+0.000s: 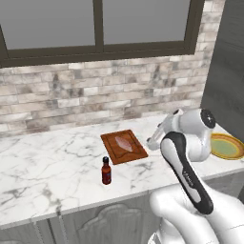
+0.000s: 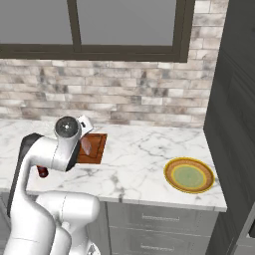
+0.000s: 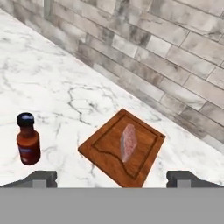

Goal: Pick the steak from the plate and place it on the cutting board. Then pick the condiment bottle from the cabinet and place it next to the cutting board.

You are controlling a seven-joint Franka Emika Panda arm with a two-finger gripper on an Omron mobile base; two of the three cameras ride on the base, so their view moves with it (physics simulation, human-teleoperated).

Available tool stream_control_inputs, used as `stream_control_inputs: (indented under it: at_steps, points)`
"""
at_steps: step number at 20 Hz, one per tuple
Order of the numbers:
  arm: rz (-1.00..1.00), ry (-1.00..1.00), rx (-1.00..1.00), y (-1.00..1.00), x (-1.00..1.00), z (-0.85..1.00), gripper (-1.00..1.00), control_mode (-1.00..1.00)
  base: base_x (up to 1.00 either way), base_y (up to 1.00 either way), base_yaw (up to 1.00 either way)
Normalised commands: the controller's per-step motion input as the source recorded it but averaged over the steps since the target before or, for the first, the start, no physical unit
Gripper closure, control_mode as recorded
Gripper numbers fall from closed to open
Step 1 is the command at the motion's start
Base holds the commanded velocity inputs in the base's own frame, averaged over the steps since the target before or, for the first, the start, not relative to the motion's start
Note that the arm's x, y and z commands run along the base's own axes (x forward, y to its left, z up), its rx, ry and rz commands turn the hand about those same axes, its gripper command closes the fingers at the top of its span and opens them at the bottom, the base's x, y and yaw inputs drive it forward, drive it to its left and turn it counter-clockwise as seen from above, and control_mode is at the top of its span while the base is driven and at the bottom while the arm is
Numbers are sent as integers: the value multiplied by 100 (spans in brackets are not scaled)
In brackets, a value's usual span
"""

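Standing upright near the cutting board [image 3: 122, 151], the bottle [image 3: 28, 140] looks light, rigid and tippy, best gripped mid-body by the gripper [image 3: 111, 179], whose jaws are spread wide and empty.

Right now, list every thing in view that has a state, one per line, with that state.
steak: lying flat on the cutting board, not held.
cutting board: flat on the counter, carrying the steak.
condiment bottle: upright on the counter beside the board, apart from it, cap on.
plate: on the counter, nothing on it.
fingers: spread wide, gripping nothing.
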Motion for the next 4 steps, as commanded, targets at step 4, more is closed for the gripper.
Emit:
stream_control_inputs:
  at_steps: [4]
  points:
    - [12,-13,0,-14,-50,44,-100,-100,0,0,0]
